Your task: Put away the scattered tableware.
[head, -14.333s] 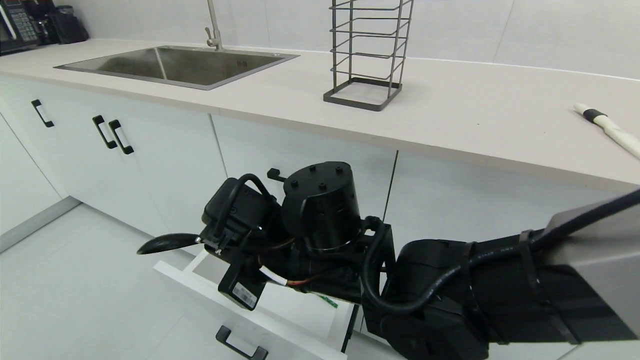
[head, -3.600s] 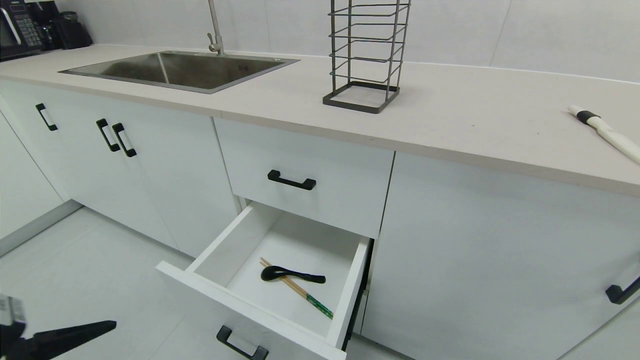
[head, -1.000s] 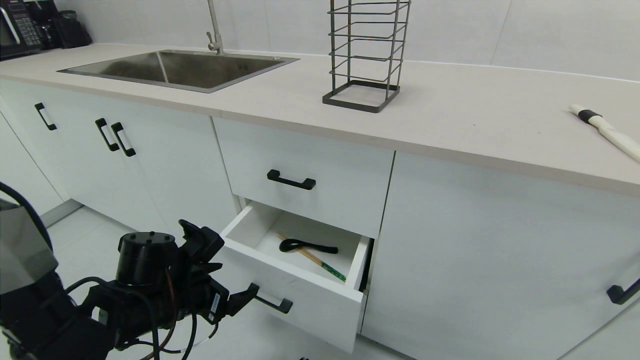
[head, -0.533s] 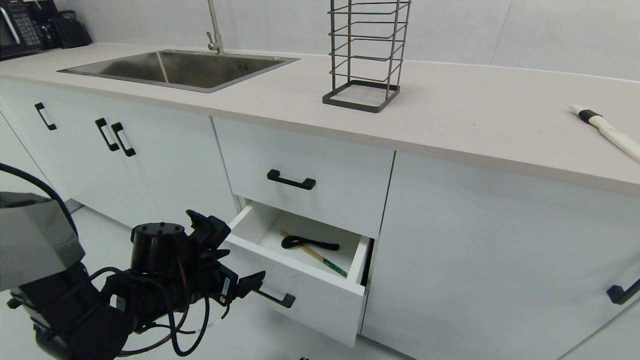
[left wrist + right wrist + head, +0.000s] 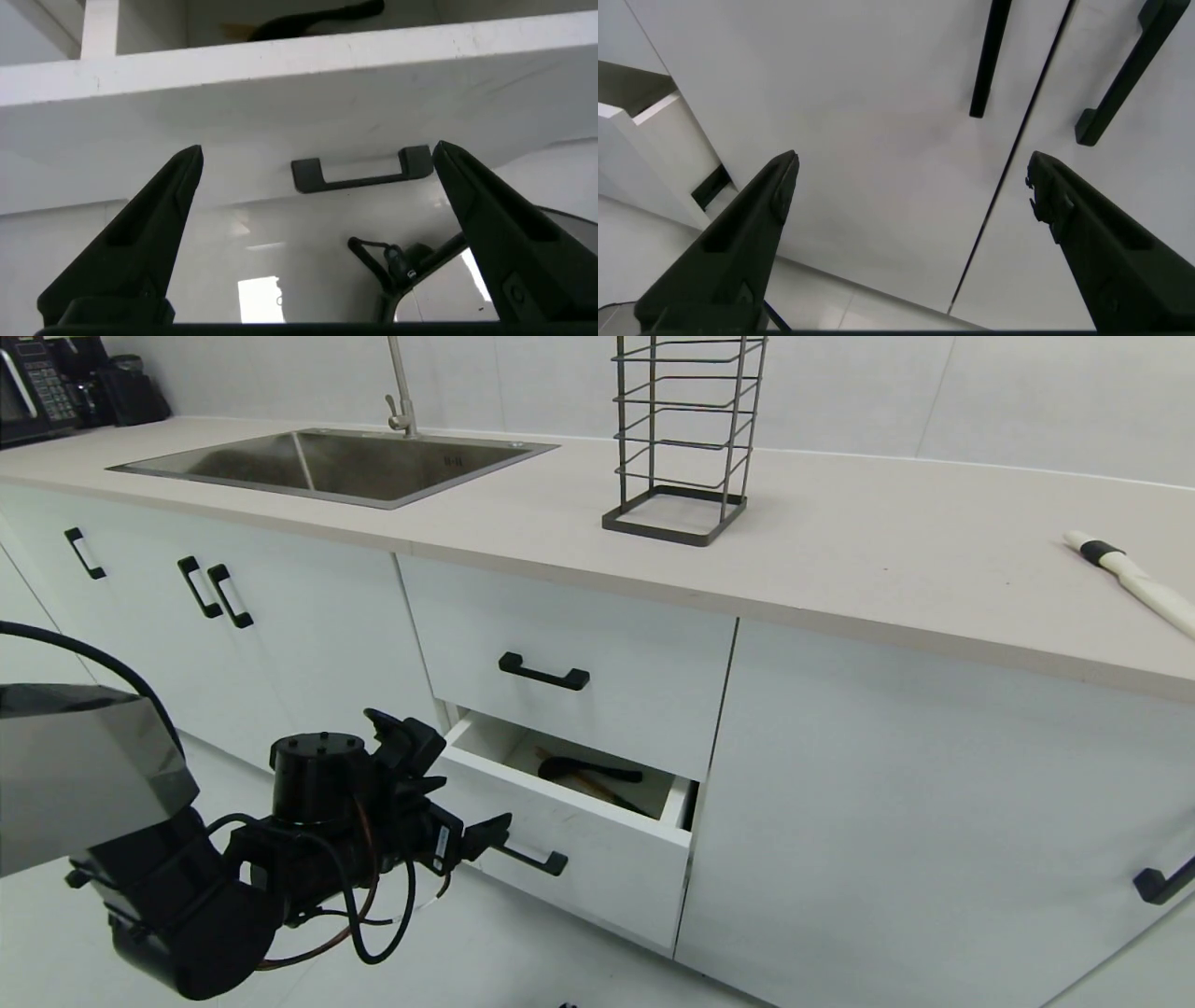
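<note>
Left gripper (image 5: 487, 837): lower left of centre in the head view, at the front of the lower drawer. Its fingers are spread wide and hold nothing. In the left wrist view (image 5: 318, 154) the drawer handle lies between the two fingers, unclamped; whether a fingertip touches the front panel, I cannot tell.
Right gripper (image 5: 913, 163): fingers wide apart, nothing held, facing white cabinet doors (image 5: 859, 121) with black bar handles (image 5: 990, 56).
Drawer handle (image 5: 534, 860): black bar on the white front, just right of the left gripper.
Lower drawer (image 5: 597, 859): bottom centre of the head view, open by a narrow gap under the upper drawer.
Spoon (image 5: 588, 769): black, lying inside the lower drawer, visible through the gap.
Chopsticks (image 5: 602, 789): wooden, in the same drawer, just beside the spoon and partly in shadow.
Upper drawer (image 5: 569, 644): shut, with its own black handle.
Countertop (image 5: 840, 551): beige, across the middle of the head view.
Utensil (image 5: 1134, 579): white with a black band, on the countertop at the right edge.
Wire rack (image 5: 686, 439): upright, top centre.
Sink (image 5: 327, 457): steel, upper left, with a faucet (image 5: 401, 392) behind it.
</note>
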You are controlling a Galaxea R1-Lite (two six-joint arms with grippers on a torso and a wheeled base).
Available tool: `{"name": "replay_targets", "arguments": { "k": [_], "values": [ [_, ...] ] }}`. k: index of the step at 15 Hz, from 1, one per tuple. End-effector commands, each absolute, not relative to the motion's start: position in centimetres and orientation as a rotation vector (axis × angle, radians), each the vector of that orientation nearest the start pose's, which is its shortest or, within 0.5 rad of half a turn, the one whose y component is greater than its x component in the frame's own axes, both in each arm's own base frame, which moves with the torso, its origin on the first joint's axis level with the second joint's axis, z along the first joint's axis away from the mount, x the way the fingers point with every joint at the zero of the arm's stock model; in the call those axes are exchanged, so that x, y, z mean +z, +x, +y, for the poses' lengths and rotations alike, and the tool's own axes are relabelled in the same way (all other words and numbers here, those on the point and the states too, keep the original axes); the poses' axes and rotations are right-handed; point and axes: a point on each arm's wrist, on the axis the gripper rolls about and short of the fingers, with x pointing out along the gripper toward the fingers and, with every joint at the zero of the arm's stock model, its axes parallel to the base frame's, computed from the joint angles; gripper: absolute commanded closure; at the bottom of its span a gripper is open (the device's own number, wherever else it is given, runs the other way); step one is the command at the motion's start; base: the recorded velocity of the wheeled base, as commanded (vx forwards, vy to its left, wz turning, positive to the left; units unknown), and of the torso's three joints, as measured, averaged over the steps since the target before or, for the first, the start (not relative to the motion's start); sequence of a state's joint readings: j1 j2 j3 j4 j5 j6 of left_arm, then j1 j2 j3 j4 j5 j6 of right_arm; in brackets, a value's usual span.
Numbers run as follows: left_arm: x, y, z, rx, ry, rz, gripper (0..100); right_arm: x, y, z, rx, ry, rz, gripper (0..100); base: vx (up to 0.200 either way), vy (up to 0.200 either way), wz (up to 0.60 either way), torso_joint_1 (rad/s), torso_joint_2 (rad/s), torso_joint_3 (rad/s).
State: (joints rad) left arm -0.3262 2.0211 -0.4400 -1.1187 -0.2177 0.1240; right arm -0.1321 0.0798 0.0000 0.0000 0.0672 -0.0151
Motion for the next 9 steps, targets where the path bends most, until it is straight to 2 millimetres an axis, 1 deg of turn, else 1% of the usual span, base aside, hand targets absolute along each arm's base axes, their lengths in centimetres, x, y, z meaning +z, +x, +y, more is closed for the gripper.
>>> {"name": "replay_targets", "arguments": {
  "k": [1,4,9],
  "values": [
    [4.9,28.7,-10.2,-0.563,0.144,0.414,0,7.7,-1.6,0.4,-0.062,-0.007,0.081,0,0.000,0.000,0.00,0.000,0.00,0.000],
    [5.0,30.1,-10.7,-0.561,0.130,0.360,0,7.7,-1.6,0.4,-0.062,-0.007,0.081,0,0.000,0.000,0.00,0.000,0.00,0.000],
    [4.6,30.8,-11.1,-0.563,0.127,0.348,0,7.7,-1.6,0.4,-0.064,-0.007,0.081,0,0.000,0.000,0.00,0.000,0.00,0.000]
  ]
}}
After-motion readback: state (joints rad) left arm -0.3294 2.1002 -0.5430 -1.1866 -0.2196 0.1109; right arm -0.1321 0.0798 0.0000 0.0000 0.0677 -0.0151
